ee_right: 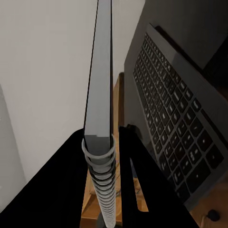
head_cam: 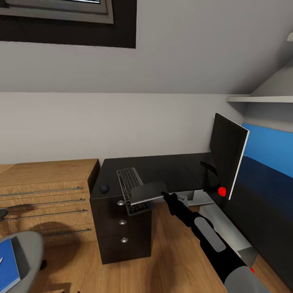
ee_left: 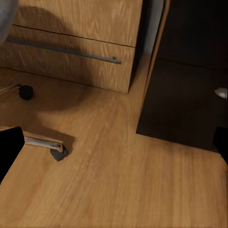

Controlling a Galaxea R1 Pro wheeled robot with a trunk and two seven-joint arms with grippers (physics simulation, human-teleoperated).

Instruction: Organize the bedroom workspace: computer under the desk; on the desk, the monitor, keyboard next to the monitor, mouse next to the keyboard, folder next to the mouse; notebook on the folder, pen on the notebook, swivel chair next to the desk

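Over keyboard (head_cam: 131, 190): right end effector (head_cam: 163, 194) outstretched, clamped on notebook (head_cam: 145, 192); left's state unclear.

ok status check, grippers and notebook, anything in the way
Right gripper shut on notebook, held above keyboard. Left gripper open over floor. Folder on swivel chair, not on desk.

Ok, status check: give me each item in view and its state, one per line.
notebook: gripped at its spiral edge, held level above the keyboard.
right gripper: shut on the notebook.
keyboard: flat on the desk, near end overhanging the edge.
mouse: on the desk beside the keyboard.
monitor: upright on the desk.
folder: lying on the swivel chair.
desk: drawers shut.
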